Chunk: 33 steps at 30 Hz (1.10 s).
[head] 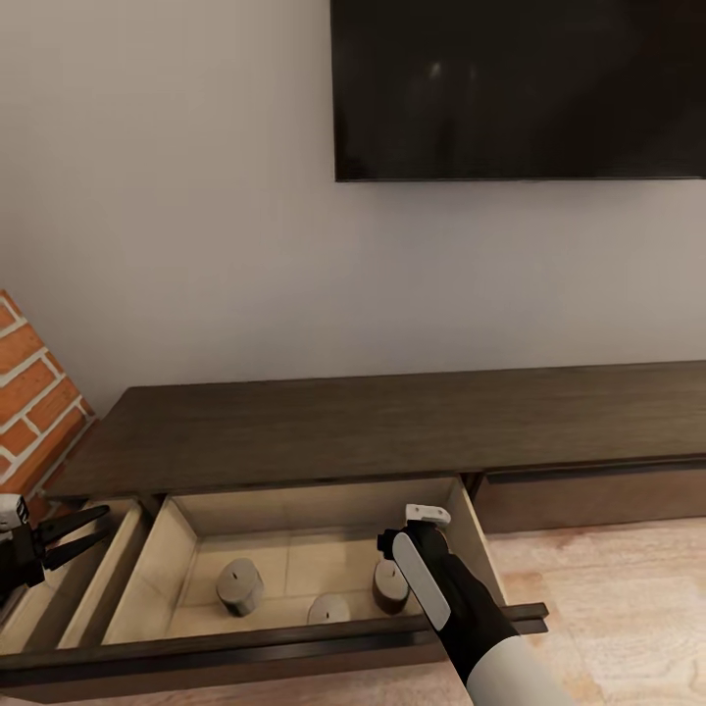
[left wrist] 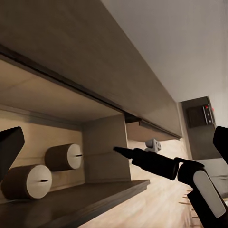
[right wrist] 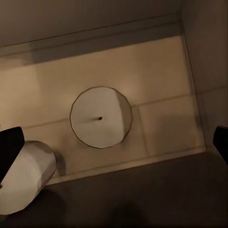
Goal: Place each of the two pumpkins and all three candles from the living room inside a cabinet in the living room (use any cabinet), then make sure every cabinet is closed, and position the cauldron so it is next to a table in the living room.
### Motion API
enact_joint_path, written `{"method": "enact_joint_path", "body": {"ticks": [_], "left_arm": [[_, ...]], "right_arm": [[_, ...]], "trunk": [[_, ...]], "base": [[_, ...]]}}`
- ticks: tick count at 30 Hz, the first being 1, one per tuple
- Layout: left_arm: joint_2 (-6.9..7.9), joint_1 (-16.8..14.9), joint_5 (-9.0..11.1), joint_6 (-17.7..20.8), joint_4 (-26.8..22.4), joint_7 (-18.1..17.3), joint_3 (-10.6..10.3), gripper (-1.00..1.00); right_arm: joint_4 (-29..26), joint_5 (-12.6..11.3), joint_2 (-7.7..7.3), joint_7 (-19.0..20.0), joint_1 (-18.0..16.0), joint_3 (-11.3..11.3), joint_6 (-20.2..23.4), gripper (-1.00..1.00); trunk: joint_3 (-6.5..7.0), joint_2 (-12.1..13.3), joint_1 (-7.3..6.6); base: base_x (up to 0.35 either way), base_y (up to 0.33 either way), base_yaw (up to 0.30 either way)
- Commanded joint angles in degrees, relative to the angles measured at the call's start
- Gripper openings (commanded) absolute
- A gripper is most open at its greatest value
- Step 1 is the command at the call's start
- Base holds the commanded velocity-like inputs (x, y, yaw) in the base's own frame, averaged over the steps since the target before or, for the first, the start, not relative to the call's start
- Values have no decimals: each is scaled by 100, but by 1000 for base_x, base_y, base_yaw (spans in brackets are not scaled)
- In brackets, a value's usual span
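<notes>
1. While the right arm reaches forward and down over the front edge of the open drawer (head: 147, 574), its right tool (head: 428, 513) hangs above the drawer's right part, beside the right-hand candle (head: 389, 586). In the right wrist view the two dark finger tips (right wrist: 10, 151) sit at opposite edges of the picture, wide apart, with nothing between them: released.
2. Left arm is held low at the left edge of the head view. Left tool (head: 80, 534) points right, toward the neighbouring open compartment (head: 93, 588) on the left; its two dark fingers are spread with nothing between them: released.
3. Cabinet (head: 392, 431): long, low, dark brown wood unit against the pale wall, under a dark screen (head: 520, 88). Middle drawer is pulled out; pale beige inner walls and floor. The front to its right (head: 588, 500) looks shut.
4. Drawer contents, head view: three candles standing upright on the drawer floor. Left candle (head: 239, 586) stands apart from the others; middle candle (head: 328, 610) is nearest the drawer front; right-hand candle is near the right wall, partly behind the right arm.
5. Right wrist view looks straight down on one candle top (right wrist: 100, 117) with its small wick, and a second candle (right wrist: 26, 178) just beside it.
6. Left wrist view: two candles (left wrist: 64, 156) side by side inside the drawer, and the right arm's dark finger (left wrist: 147, 159) past the drawer wall.
7. Brick wall (head: 29, 392) at left; pale wood floor (head: 618, 588) at right.
</notes>
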Motion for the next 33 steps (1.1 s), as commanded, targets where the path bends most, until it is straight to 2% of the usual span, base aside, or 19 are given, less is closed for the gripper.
{"method": "enact_joint_path", "body": {"ticks": [1,11,16,29,31,33], "left_arm": [[0,-3,-26,20,9,-31,8,100],[13,-3,-24,20,25,-31,3,100],[10,-3,-24,20,25,-31,3,100],[9,-3,-25,20,25,-23,-15,100],[9,-3,-29,20,25,-22,-14,100],[9,-3,-31,20,25,-22,-15,100]], "right_arm": [[-5,-52,0,-56,-4,8,12,100],[-34,-53,0,-52,-4,8,15,100],[-40,-55,0,-51,-4,114,3,100],[-59,-53,0,-43,-4,143,-3,100],[-138,-49,0,-42,-4,227,-3,100],[-417,-56,0,-42,11,416,-3,100]], "trunk": [[14,40,-23],[193,441,-243],[283,641,-353],[516,1163,-638],[552,1243,-682],[588,1323,-726]], "base": [[0,0,0],[-100,0,0],[-7,0,0],[-80,0,0],[-4,0,0],[-2,0,0]]}}
